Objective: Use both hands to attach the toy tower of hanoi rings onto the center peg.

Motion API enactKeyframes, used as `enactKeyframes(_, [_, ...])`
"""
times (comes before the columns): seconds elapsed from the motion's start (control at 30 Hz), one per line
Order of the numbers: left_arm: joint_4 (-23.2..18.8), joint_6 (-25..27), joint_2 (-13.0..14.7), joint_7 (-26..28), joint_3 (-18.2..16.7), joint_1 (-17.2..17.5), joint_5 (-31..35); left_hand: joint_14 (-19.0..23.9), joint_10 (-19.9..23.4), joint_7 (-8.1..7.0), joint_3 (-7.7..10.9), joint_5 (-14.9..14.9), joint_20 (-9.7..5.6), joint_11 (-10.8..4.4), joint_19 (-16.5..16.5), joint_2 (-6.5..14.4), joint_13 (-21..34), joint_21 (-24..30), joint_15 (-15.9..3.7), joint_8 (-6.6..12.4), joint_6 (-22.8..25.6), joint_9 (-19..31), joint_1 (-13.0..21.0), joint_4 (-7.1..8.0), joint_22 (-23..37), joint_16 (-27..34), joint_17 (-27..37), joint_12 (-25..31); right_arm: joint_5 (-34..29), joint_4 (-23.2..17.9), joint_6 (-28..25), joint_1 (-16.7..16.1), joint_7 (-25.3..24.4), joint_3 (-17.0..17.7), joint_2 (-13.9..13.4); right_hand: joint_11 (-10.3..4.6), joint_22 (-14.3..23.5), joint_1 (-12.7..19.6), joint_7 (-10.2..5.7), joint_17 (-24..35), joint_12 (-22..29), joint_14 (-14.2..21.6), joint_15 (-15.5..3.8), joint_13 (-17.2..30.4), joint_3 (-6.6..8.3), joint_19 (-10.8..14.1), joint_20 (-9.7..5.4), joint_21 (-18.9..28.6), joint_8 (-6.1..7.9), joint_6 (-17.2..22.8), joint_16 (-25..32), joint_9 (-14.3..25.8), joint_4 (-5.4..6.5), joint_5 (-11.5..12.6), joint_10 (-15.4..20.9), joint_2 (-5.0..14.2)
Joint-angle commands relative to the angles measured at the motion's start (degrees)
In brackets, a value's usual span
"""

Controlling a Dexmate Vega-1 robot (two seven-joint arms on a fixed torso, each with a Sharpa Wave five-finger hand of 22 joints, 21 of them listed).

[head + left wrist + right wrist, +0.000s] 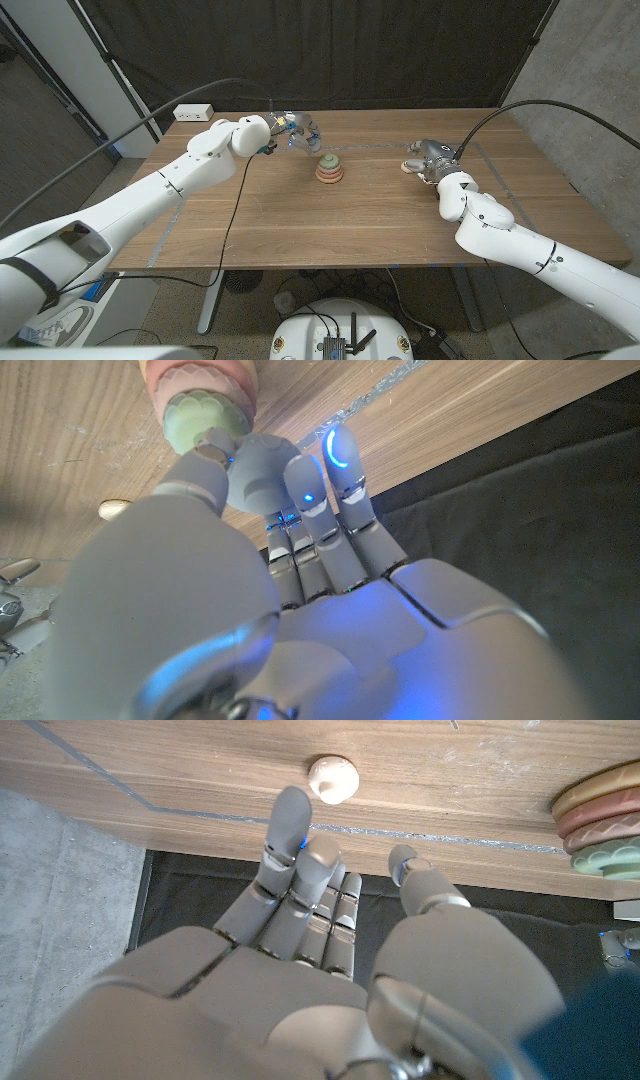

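The ring stack [330, 171] stands mid-table with tan and pink rings below and a green ring on top. My left hand [293, 133] hovers just behind and to the left of it, fingers closed on a rounded grey piece. In the left wrist view the thumb tip of the left hand [300, 560] sits close to the green ring [205, 415]. A small cream piece [410, 166] lies on the table to the right of the stack. My right hand [432, 160] is beside it with nothing in it. In the right wrist view the fingertips of the right hand [320, 950] reach toward the cream piece [332, 778].
A white power strip [193, 112] lies at the table's back left corner. A black cable [235, 200] crosses the table under my left arm. Silver tape lines [380, 146] mark the wood. A dark curtain hangs behind the table.
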Motion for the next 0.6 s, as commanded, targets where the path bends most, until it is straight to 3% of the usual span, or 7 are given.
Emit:
enactKeyframes(0.03, [1.81,-1.3,-1.98,-2.04,1.9,-2.58,0.96,0.43,5.89,0.19,-0.39,0.34,-6.95,-5.12,0.16,0.0,0.54,0.39,-2.14,0.03,0.42,0.2,0.3,0.06,0.25,-0.13,0.04,0.22,0.6,-0.33,-0.38,-0.23,-0.39,0.26,-0.34,0.24,0.09,-0.04,0.09,0.11,0.38,0.47,-1.57,0.19,0.11,0.49,-3.66,0.29,-0.08,0.29,-0.06,0.0,-0.03,0.48,0.41,0.34])
enactKeyframes(0.6, [5.37,-1.43,-5.05,-7.53,4.64,-6.54,0.8,1.39,7.55,-0.27,-1.06,0.45,-6.95,-6.05,0.33,0.26,-0.06,0.25,-2.17,0.19,1.78,0.33,-0.24,0.24,0.02,-0.83,-0.72,0.45,1.48,0.1,-0.08,-0.23,-0.87,0.24,-0.37,0.21,0.14,-0.15,0.01,0.17,0.35,0.51,-1.57,0.29,0.17,0.53,-3.66,0.33,-0.1,0.56,0.01,-0.09,-0.01,0.5,0.69,0.43])
